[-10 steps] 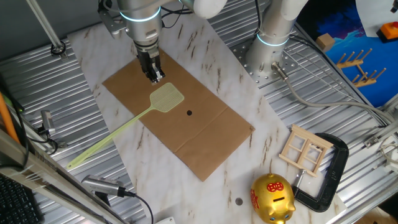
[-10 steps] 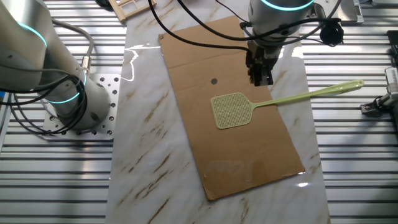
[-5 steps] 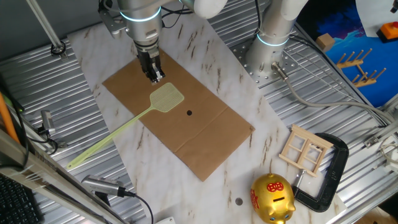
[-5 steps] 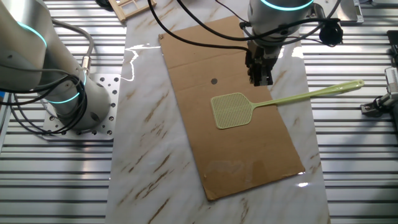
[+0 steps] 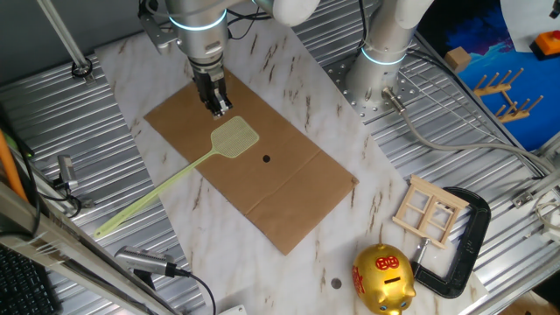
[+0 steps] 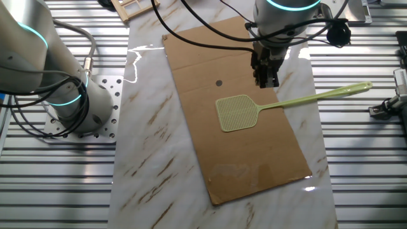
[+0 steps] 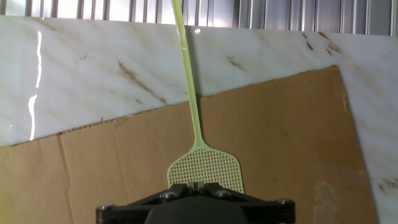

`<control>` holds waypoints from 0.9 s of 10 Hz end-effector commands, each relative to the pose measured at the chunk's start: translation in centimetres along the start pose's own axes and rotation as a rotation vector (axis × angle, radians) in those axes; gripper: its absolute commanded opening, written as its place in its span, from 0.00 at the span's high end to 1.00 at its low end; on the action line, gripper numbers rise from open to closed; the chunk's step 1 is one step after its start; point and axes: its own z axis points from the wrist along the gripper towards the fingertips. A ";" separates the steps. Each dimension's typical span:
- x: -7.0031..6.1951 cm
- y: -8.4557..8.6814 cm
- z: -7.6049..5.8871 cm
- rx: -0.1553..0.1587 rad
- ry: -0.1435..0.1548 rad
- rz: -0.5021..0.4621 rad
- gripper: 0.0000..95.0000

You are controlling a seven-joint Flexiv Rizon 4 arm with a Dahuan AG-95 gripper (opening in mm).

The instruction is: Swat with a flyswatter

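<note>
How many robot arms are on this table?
1: one silver arm with its hand above the brown cardboard sheet, its base bolted beside it. Others may be outside view.

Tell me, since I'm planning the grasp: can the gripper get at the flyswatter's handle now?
Probably yes. The flyswatter lies flat and uncovered on the cardboard, and the gripper hangs just beside its head.

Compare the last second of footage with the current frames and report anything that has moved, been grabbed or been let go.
Nothing visibly changed. The gripper hangs in the same spot above the brown sheet, just beyond the flyswatter head, holding nothing. The flyswatter lies flat where it was, head on the sheet, handle running off over the marble. The small dark spot has not shifted either.
</note>
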 end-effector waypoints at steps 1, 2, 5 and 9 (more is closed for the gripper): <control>0.0 0.0 0.0 0.000 0.000 0.002 1.00; 0.0 0.0 0.0 0.001 0.000 -0.029 1.00; 0.0 0.0 0.0 -0.004 -0.005 -0.152 1.00; 0.0 0.0 0.0 -0.006 0.003 -0.141 1.00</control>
